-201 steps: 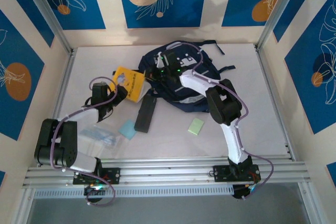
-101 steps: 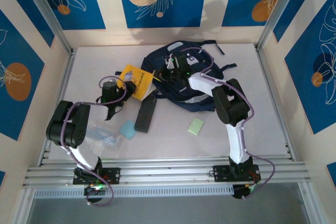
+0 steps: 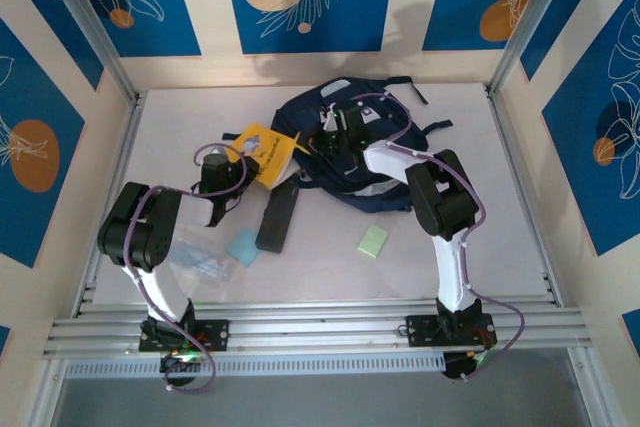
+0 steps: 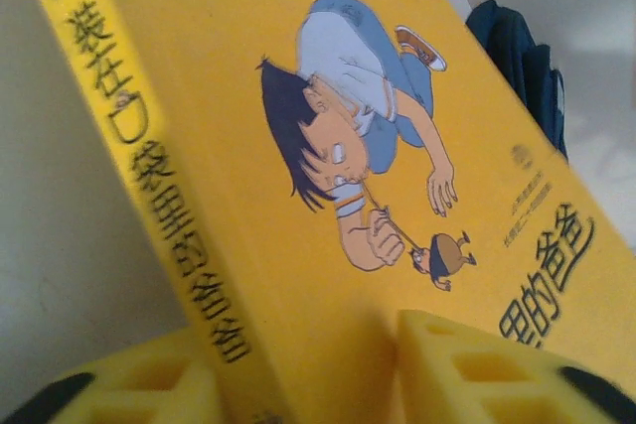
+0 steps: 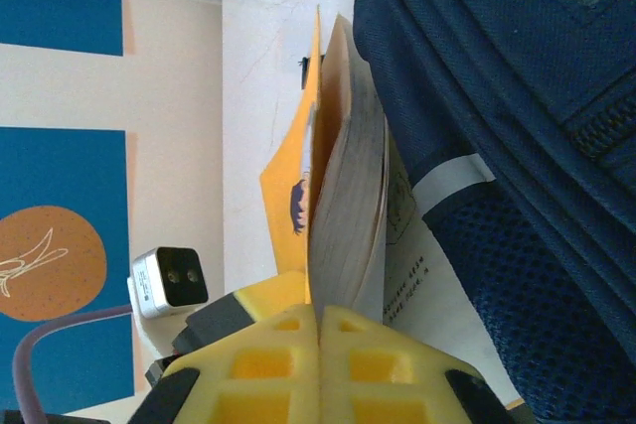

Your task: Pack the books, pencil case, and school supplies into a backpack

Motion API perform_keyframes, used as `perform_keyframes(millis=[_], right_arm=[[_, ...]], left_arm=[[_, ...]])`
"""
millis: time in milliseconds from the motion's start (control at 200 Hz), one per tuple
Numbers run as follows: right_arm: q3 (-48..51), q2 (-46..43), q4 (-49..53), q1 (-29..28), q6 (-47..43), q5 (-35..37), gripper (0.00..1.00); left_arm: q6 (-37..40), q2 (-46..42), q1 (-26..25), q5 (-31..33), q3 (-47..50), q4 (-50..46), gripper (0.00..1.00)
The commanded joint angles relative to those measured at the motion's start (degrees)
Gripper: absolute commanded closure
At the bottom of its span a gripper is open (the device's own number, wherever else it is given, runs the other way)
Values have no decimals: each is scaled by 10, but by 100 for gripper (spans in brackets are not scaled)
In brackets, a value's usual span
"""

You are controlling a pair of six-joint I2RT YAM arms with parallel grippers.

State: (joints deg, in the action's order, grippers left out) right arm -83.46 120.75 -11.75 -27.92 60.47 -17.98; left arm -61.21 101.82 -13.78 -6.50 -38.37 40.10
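The orange-yellow book (image 3: 264,150) with a cartoon cover (image 4: 248,37) hangs between both grippers, just left of the navy backpack (image 3: 350,162). My left gripper (image 3: 240,163) has its fingers on both faces of the book's spine corner (image 4: 298,345). My right gripper (image 3: 304,144) is shut, and the book's fanned pages (image 5: 348,196) stand beyond its fingertips (image 5: 319,320), beside the backpack fabric (image 5: 497,96). On the table lie the black pencil case (image 3: 277,215), a light blue pad (image 3: 243,246), a pale green pad (image 3: 373,241) and a clear plastic piece (image 3: 195,258).
Walls with aluminium posts close the table on three sides, and a rail (image 3: 320,322) runs along the near edge. The backpack's dark straps (image 3: 432,130) trail to the right. The left arm's elbow (image 3: 140,232) stands to the left of the clear plastic piece.
The left arm swung in toward the book and its jaws closed on the spine corner. The book shifted slightly right toward the backpack with the right gripper.
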Motion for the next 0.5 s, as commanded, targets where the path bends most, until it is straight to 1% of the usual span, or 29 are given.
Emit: perform_keyframes(millis=[0,65,150,165,180,185,190,195,200,205,210,215,220,225,235,240,265,300,310,315,320,360,375,380,385,390,420,490], right_arm=[[6,-37,-26,2,10,-17,100],[7,-37,-25,1,11,-19,100],[7,-38,-26,-1,13,-27,100],[7,-38,-27,-1,14,-29,98],[8,-39,-25,-1,14,-30,94],[8,-40,-25,-1,14,-31,91],[8,-40,-25,-1,14,-31,91],[9,-41,-25,-1,15,-32,87],[9,-41,-25,-1,15,-32,87],[10,-41,-25,-1,15,-32,85],[10,-42,-24,-1,15,-32,82],[11,-43,-24,-1,16,-33,77],[12,-44,-23,-1,16,-33,74],[12,-44,-23,-1,16,-33,74],[14,-46,-23,-1,17,-33,70],[15,-47,-23,-1,17,-34,66],[20,-53,-21,-1,17,-33,51],[28,-64,-13,-1,15,-30,38],[30,-67,-11,-1,14,-28,33],[33,-71,-7,-1,12,-26,28],[33,-71,-7,-1,12,-26,28],[45,-89,11,-3,4,-16,11],[47,-93,15,-3,1,-13,9],[49,-97,21,-4,-1,-10,6],[49,-97,21,-4,-1,-10,6],[52,-102,27,-4,-3,-7,4],[57,-113,42,-5,-10,2,0],[74,-140,76,-9,-22,21,1]], left_arm=[[20,-36,-5,5,-6,17,73],[24,-46,-5,8,-8,8,82],[26,-59,-5,13,-10,1,89],[25,-61,-5,13,-10,0,91],[26,-64,-5,14,-12,-2,92],[27,-64,-4,14,-12,-3,93],[27,-65,-4,14,-13,-4,94],[27,-67,-4,15,-13,-5,94],[28,-68,-4,15,-14,-6,95],[27,-68,-4,15,-14,-8,95],[27,-70,-4,15,-15,-9,96],[28,-71,-4,16,-15,-10,97],[27,-72,-4,16,-16,-12,98],[28,-73,-4,16,-16,-13,98],[28,-75,-4,17,-18,-16,99],[28,-77,-4,17,-19,-17,100],[30,-83,-4,19,-23,-26,100],[35,-92,-4,21,-30,-38,100],[37,-95,-4,22,-32,-42,100],[37,-96,-4,22,-33,-43,100],[38,-98,-4,23,-34,-44,100],[43,-109,-4,26,-42,-55,100],[43,-112,-4,28,-44,-58,100],[44,-114,-4,28,-45,-59,100],[44,-115,-4,28,-46,-60,100],[44,-116,-4,29,-47,-61,100],[45,-124,-4,32,-52,-66,100],[46,-138,-4,36,-66,-75,100]])
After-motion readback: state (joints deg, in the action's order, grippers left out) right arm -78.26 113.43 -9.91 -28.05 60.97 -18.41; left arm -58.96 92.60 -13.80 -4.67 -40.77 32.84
